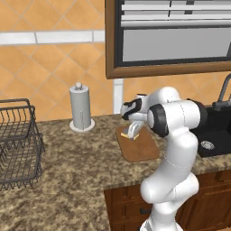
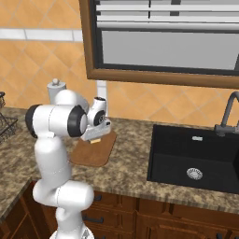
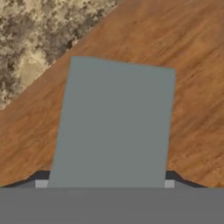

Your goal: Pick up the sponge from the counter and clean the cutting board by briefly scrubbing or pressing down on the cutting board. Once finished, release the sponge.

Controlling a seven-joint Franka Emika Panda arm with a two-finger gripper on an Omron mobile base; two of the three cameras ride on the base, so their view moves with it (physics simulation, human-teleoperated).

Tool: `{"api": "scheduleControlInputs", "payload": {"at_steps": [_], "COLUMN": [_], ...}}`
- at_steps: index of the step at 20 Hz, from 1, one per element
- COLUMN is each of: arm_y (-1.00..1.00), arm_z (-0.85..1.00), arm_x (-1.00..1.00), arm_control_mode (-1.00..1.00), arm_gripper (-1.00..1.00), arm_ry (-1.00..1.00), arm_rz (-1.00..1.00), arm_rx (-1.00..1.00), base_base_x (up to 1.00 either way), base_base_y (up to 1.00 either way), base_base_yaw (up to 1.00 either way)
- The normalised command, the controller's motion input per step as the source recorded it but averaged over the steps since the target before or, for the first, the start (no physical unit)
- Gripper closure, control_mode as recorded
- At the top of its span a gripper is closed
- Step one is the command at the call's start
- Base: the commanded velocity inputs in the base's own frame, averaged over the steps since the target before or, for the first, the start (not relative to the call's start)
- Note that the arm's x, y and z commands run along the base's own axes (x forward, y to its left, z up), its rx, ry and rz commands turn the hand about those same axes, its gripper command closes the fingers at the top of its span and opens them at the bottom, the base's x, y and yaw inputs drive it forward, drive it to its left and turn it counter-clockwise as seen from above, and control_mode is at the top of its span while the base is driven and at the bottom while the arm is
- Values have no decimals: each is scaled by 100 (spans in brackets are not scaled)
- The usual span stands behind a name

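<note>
The sponge shows its grey-green top in the hand view, and its yellow base peeks out under the hand in the left base view. My gripper is shut on it, with a dark fingertip against each side. The sponge sits low on the brown wooden cutting board, near the board's far end; whether it presses on the wood I cannot tell. From the right base view the gripper hangs over the cutting board, with a sliver of the yellow sponge below it. The board lies on the speckled counter.
A paper towel holder stands at the back wall, left of the board. A dark wire basket sits at the counter's far left. The black sink with its faucet lies to the board's right. Above is a framed window.
</note>
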Motion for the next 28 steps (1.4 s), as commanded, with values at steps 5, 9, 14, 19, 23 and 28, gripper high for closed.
{"api": "scheduleControlInputs", "payload": {"at_steps": [5,9,14,19,23,28], "arm_y": [0,9,31,19,-23,-72], "arm_z": [-15,-14,-18,-22,-21,-3], "arm_x": [-100,-98,-81,-91,-67,-7], "arm_control_mode": [-100,-100,-100,-100,-100,-100], "arm_gripper": [100,100,100,100,100,100], "arm_ry": [0,0,4,5,1,0], "arm_rz": [0,3,10,11,1,-8], "arm_rx": [0,0,-2,-2,0,0], "base_base_x": [0,0,0,0,0,0], "base_base_y": [0,0,0,0,0,0], "base_base_yaw": [0,0,0,0,0,0]}}
